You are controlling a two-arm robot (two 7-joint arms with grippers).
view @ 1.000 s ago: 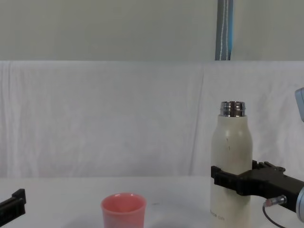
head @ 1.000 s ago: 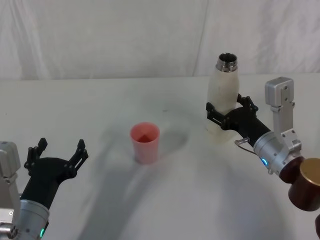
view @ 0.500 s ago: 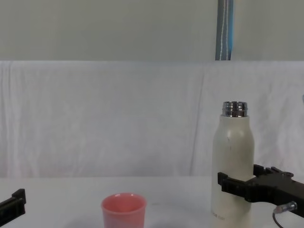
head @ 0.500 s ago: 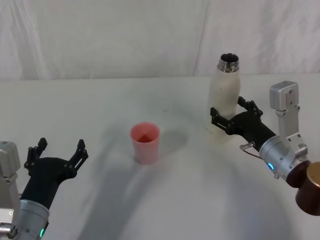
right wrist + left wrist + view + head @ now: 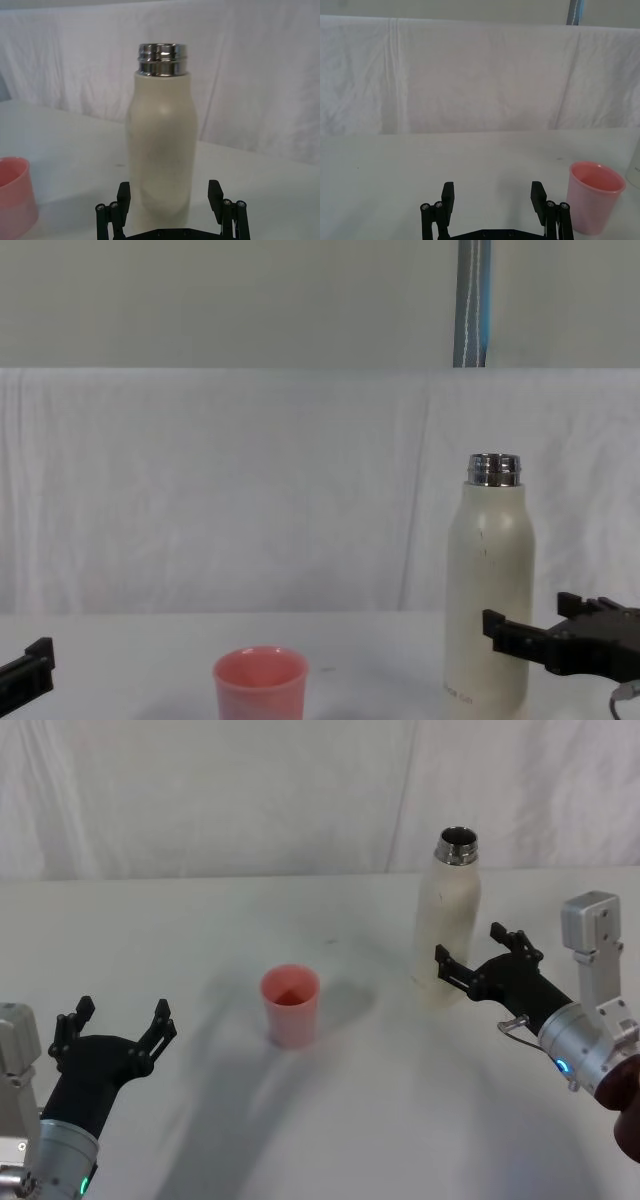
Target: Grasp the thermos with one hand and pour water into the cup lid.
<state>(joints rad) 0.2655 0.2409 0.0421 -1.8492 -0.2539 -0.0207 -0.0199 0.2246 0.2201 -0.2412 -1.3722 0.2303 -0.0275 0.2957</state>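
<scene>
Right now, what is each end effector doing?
Left end effector: open, holding nothing, parked near the table's left.
Right end effector: open, beside the thermos, not gripping it.

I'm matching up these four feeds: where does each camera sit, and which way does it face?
Head: high, looking down at the table; left gripper, right gripper.
Chest: low, looking across; thermos, cup lid.
Left wrist: on the left arm, facing the cup lid beyond its open fingers.
Right wrist: on the right arm, facing the thermos between its open fingers.
All share the thermos.
</scene>
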